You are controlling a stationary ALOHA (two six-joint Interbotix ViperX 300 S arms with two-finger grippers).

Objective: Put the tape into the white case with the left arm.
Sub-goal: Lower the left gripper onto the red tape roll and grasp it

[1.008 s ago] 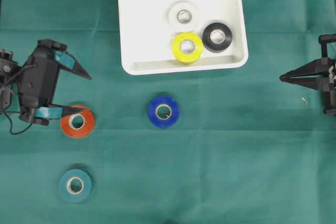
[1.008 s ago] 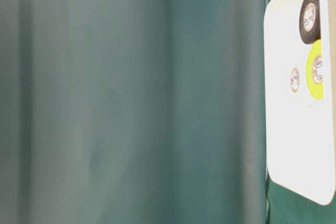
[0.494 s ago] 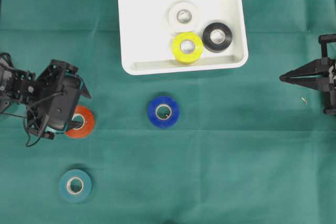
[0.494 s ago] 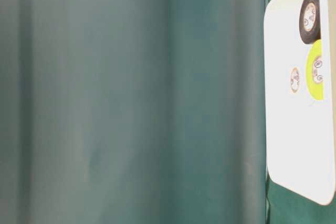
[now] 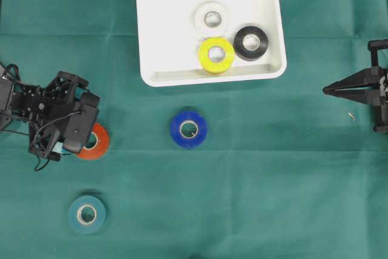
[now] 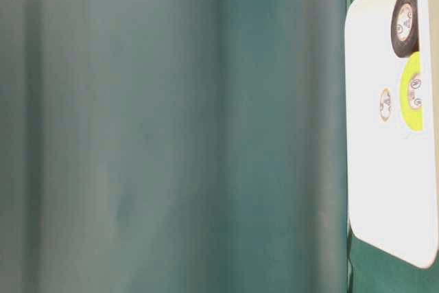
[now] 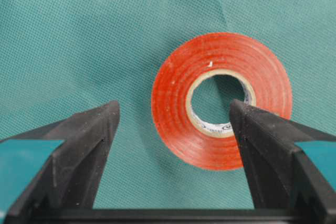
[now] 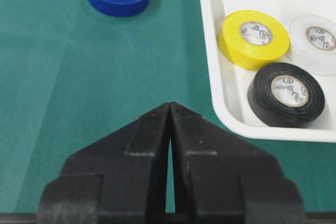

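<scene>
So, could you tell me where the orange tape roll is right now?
In the overhead view the orange tape roll lies left on the green cloth, partly under the open left gripper, above the teal roll.

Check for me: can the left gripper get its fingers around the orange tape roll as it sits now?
Probably yes. The left gripper is open right over the orange tape roll, which lies flat on the green cloth with nothing beside it. One finger sits over the roll's rim, so it may need a small shift.

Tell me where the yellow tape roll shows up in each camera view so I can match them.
Overhead: yellow tape roll in the white case, near its front wall.
Table-level: at the right edge, below the black roll.
Left wrist: not in view.
Right wrist: upper right, inside the case.
Shared landmark: the black roll beside it.
</scene>
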